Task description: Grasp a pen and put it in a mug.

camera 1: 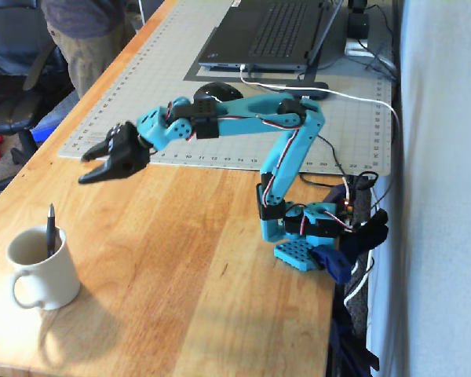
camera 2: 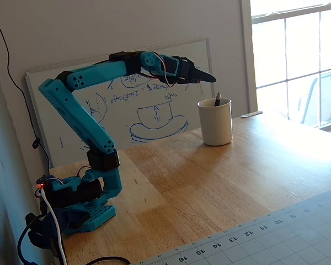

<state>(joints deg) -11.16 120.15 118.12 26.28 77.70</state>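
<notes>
The pen [camera 1: 49,230] is standing in the mug [camera 1: 41,271] at the lower left of the counter [camera 1: 188,267], its tip poking above the rim. The tool [camera 1: 89,167] is hovering empty above and to the right of the mug, its jaws slightly spread.

A home office or hobby workspace. A wooden desk [camera 1: 180,259] is holding a grey cutting mat [camera 1: 141,102], an open laptop [camera 1: 271,31] and a mouse [camera 1: 216,93] beyond the blue arm. A scribbled whiteboard [camera 2: 149,118] is leaning against the wall behind it, with a sunlit window [camera 2: 295,55] alongside.
</notes>
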